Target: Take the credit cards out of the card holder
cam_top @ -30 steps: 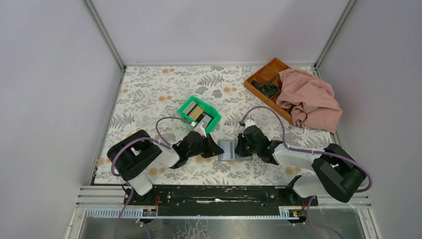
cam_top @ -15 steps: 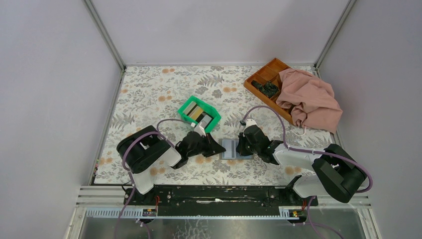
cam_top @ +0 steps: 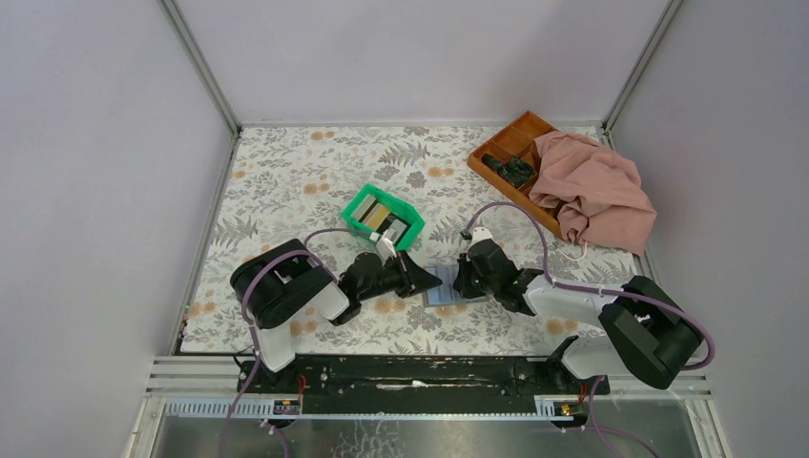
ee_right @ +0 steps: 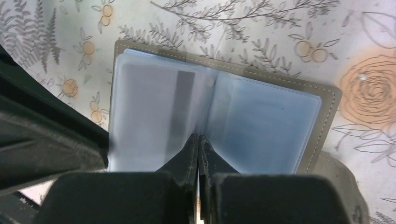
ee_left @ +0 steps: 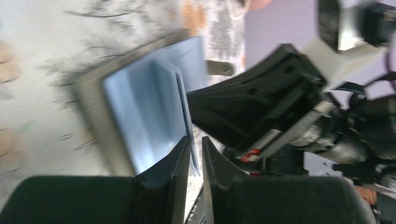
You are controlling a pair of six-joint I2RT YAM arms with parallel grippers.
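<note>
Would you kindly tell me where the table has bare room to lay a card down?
Bare cloth lies behind the green bin toward the far wall, and left of it. It is crowded around the card holder, between both pincers, and at the tray with the pink cloth.

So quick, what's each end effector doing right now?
Left end effector: nearly closed on a sleeve of the card holder.
Right end effector: shut at the holder's fold.

Occluded, cropped and unresolved regions.
From above, both arms cover most of the card holder (cam_top: 441, 286); the pink cloth (cam_top: 593, 196) hides part of the orange-brown tray (cam_top: 504, 143). The left wrist view is motion-blurred, so what sits between the left tool (ee_left: 195, 154) tips is unclear. The green bin (cam_top: 382, 218) contents can be made out as several cards of different colours.
</note>
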